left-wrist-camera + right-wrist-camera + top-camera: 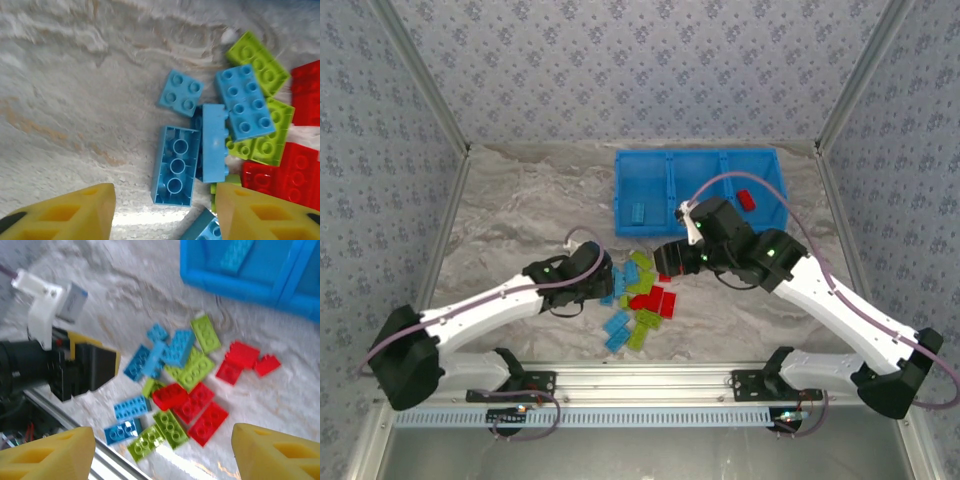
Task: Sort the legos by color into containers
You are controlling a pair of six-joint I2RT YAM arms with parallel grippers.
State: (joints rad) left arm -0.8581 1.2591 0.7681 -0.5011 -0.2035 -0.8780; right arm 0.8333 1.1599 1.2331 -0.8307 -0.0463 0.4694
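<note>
A loose pile of light blue, lime green and red legos [640, 300] lies on the marble table in front of the bright blue tray [617, 190]. One light blue brick [637, 212] rests in the tray's left compartment and a red one [748, 199] in its right compartment. My left gripper [608, 278] is open at the pile's left edge. In the left wrist view, an upside-down light blue brick [176, 166] lies just beyond the open left gripper [165, 215]. My right gripper [165, 455] hangs open above the pile, over red bricks [200, 407] and green bricks [170, 429].
The table's metal front rail [640, 382] runs close in front of the pile's near side. The left arm's black wrist [75, 367] sits at the pile's left in the right wrist view. The tray's front wall [225, 282] stands just beyond the pile.
</note>
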